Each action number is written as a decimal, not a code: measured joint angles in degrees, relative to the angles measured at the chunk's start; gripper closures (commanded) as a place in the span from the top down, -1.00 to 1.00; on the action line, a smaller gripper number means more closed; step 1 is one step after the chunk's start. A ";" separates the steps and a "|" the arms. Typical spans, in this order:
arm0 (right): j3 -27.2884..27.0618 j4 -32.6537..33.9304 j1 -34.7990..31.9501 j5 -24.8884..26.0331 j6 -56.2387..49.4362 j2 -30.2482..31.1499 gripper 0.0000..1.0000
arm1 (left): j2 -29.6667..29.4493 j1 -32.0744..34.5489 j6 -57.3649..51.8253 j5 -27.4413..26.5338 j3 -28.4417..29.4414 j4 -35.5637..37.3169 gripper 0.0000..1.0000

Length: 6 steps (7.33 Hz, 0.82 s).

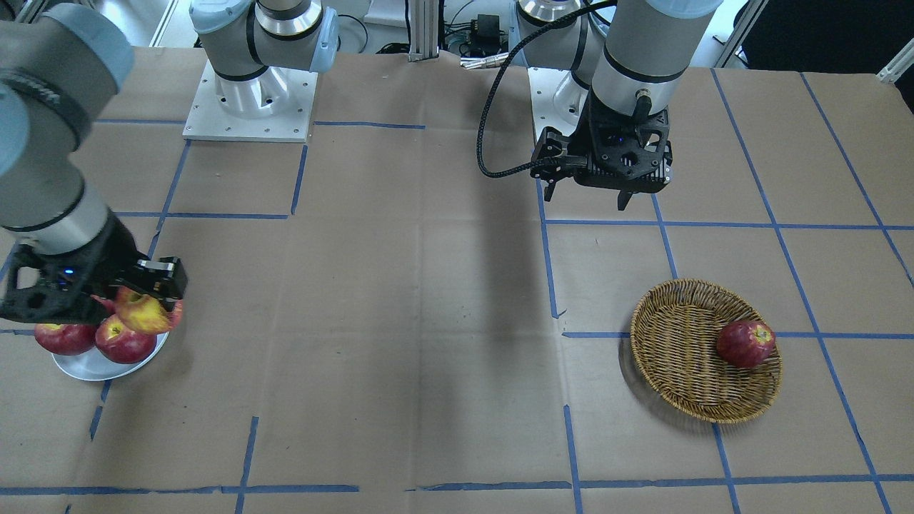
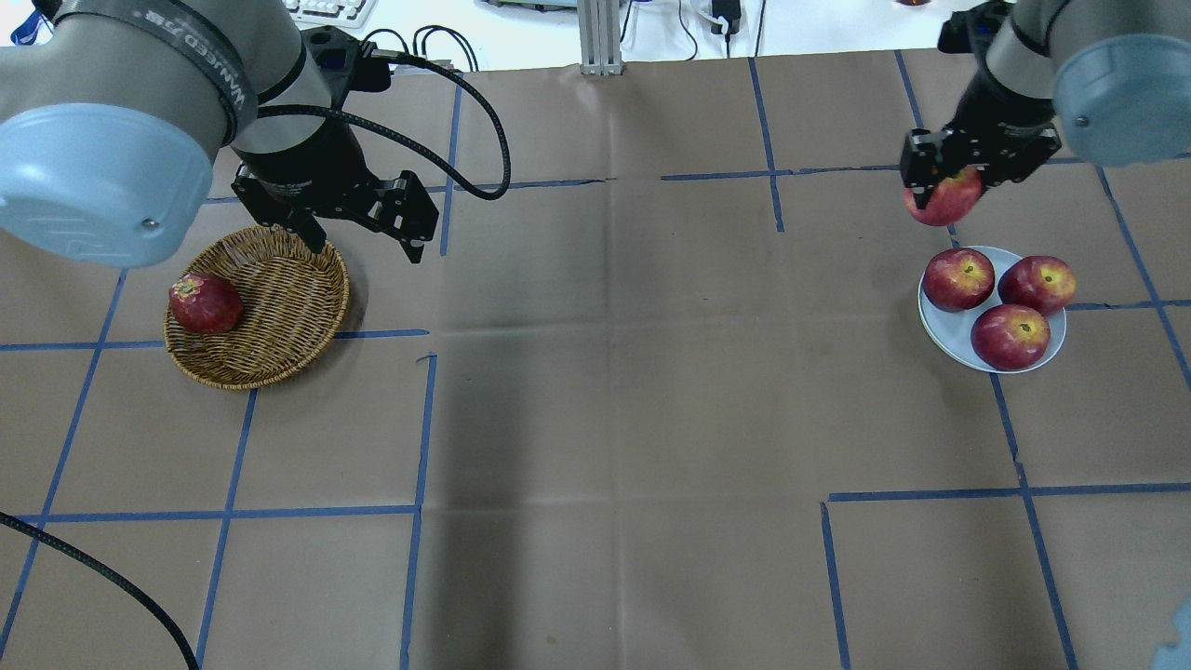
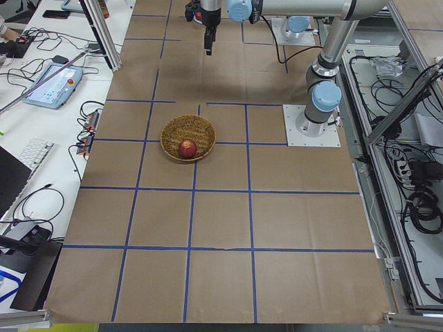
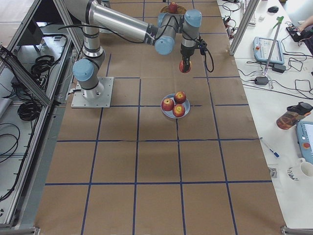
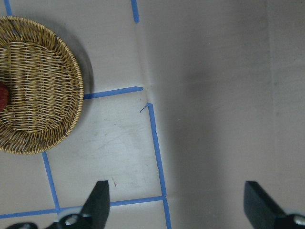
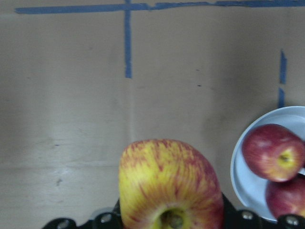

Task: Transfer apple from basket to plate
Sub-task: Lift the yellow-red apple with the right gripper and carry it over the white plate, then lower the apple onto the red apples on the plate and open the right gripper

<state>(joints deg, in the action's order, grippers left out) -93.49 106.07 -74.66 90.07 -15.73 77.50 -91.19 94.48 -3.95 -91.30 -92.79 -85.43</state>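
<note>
My right gripper (image 2: 944, 184) is shut on the apple (image 2: 942, 200), red mottled with yellow streaks. It holds the apple in the air just off the far left rim of the pale plate (image 2: 934, 321). In the right wrist view the apple (image 6: 169, 186) fills the bottom centre and the plate (image 6: 243, 183) lies to its right. Three dark red apples (image 2: 1010, 335) sit on the plate. The wicker basket (image 2: 284, 312) holds one dark red apple (image 2: 205, 302). My left gripper (image 2: 363, 244) hangs open and empty beside the basket's far right rim.
The table is brown paper with a grid of blue tape (image 2: 423, 419). The two arm bases (image 1: 250, 100) stand at the robot's edge. A black cable (image 2: 484, 121) loops from the left wrist. Operators' desks with devices (image 4: 266, 49) line the table's far side.
</note>
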 measured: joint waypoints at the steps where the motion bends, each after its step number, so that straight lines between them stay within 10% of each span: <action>1: -0.80 0.40 3.68 -0.04 -4.53 -0.18 -0.08 | -0.01 0.00 0.00 0.03 -0.02 0.02 0.98; 6: -2.92 4.69 8.68 3.96 -11.11 -6.38 -0.08 | -0.04 0.00 0.00 0.08 -0.03 0.01 0.98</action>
<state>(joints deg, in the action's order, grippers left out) -96.41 110.76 -65.97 94.03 -26.84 71.12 -91.23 94.48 -3.96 -91.21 -92.81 -85.42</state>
